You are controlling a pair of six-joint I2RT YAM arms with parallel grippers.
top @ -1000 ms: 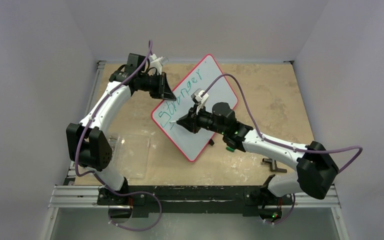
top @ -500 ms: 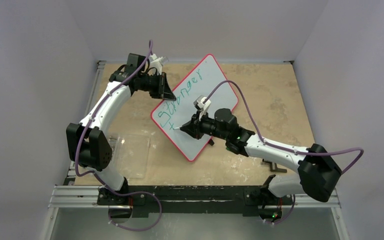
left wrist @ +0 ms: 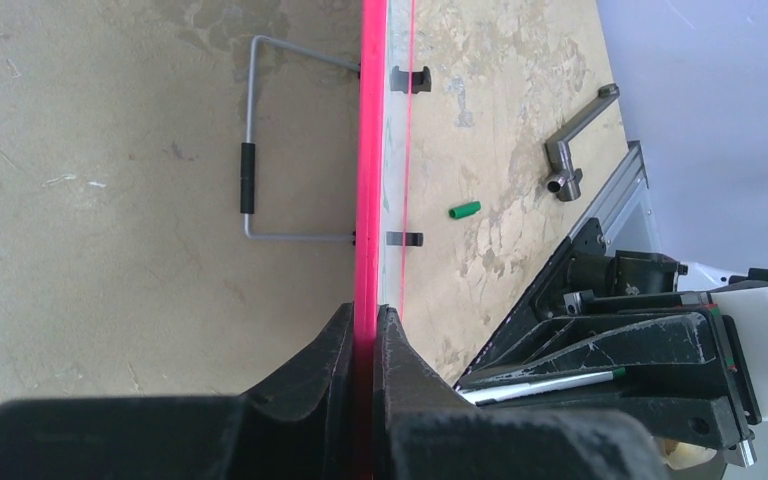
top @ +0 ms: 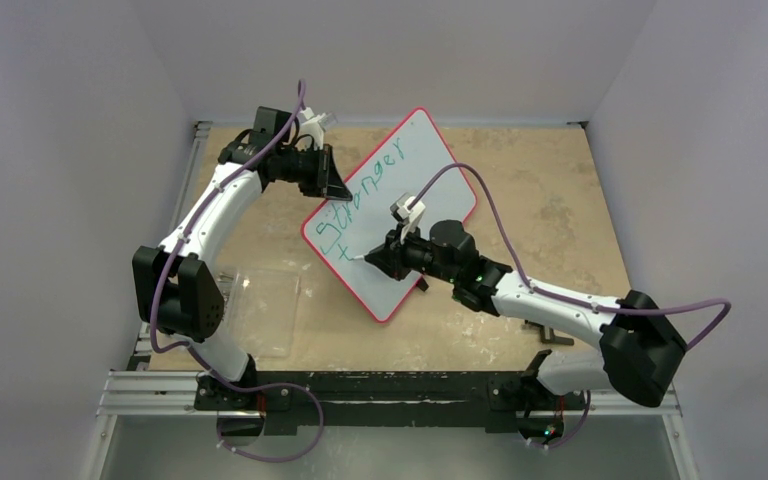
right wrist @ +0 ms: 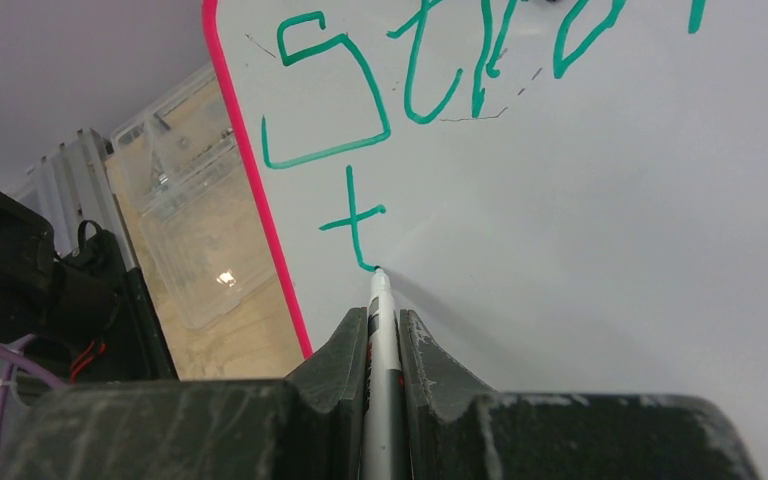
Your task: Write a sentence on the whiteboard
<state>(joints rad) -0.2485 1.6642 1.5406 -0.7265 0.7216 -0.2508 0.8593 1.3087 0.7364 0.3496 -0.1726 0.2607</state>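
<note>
Your left gripper [left wrist: 367, 318] is pinched tight on the red rim of the large white rectangular whiteboard [top: 430, 140], with one black finger on each face of it. The whiteboard stands tilted in the middle of the tan table [top: 560, 190], turned at an angle. Its far-left edge is in that grip and its near corner points toward the arm bases. Behind it, the left wrist view shows a thin grey wire stand [left wrist: 250, 180] fixed to its back.

Your right gripper [right wrist: 382, 318] is closed narrow around a slim white-barrelled marker [right wrist: 380, 295], which runs out between the fingers toward the board. The tip touches the writing face at the foot of a small green "t".

The green handwritten sentence [top: 370, 182] so far reads "Stronger" along the board's far-left edge. The lone "t" begins a second line just beneath the "S", near the red rim.

A clear plastic sheet [top: 260, 310] lies flat at the near left of the table, beside the left arm. A small green marker cap [left wrist: 465, 210] lies on the table on the right arm's side of the board. A grey metal handle-shaped tool [left wrist: 575, 150] lies past it, near the table's edge.
</note>
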